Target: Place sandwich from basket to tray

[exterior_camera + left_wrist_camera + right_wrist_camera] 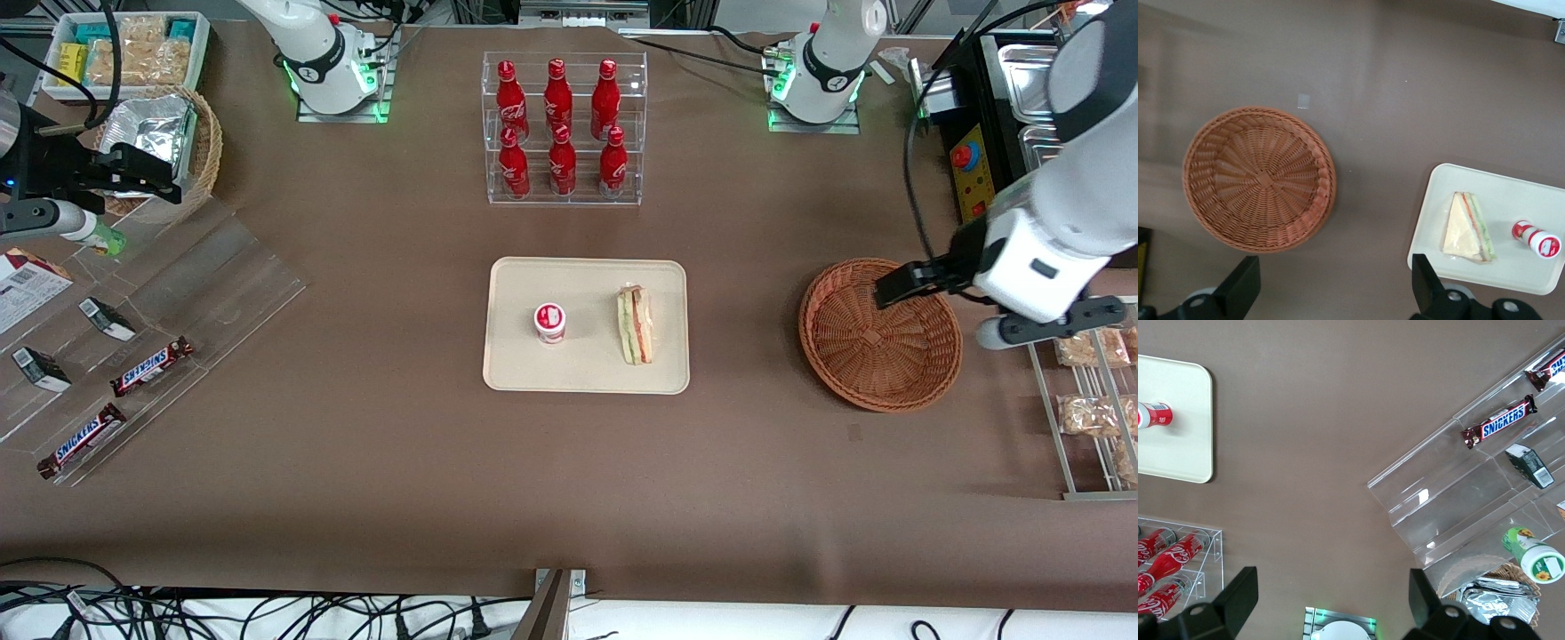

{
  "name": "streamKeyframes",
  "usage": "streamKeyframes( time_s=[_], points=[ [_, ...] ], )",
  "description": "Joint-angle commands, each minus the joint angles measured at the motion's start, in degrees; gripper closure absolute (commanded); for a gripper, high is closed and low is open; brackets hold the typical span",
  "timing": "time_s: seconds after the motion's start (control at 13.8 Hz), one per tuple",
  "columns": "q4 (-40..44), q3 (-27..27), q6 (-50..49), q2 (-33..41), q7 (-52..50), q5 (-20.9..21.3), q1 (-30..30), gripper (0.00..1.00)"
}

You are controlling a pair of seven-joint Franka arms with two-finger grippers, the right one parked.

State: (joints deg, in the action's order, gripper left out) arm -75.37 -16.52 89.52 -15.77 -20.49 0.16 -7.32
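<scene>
The wrapped triangular sandwich point(635, 324) point(1468, 228) rests filling side up on the cream tray point(587, 364) point(1531, 200), beside a small red-and-white bottle point(550, 322) point(1537, 239). The reddish-brown wicker basket point(880, 333) point(1258, 180) holds nothing and stands apart from the tray, toward the working arm's end of the table. My gripper point(925, 276) point(1333, 267) hangs high over the basket's rim, open wide, with only bare brown table showing between its black fingers point(1245, 277).
A clear rack of red cola bottles point(563, 129) stands farther from the front camera than the tray. A wire rack with snack bags point(1089, 400) adjoins the basket. An acrylic shelf with Snickers bars point(151, 366) and a paler basket point(204, 151) sit toward the parked arm's end.
</scene>
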Motion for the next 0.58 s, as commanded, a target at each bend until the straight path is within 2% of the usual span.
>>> streamKeyframes(
  time_s=[0.0,0.22,0.51],
  points=[
    [-5.6,8.8,-0.3,7.2,9.0,-3.1,4.4,0.0],
    [-10.0,12.6,-0.3,11.5,15.7,-3.1,7.3,0.0],
    [-9.4,12.0,-1.2,11.5,17.8,-2.2,7.2,0.0]
  ],
)
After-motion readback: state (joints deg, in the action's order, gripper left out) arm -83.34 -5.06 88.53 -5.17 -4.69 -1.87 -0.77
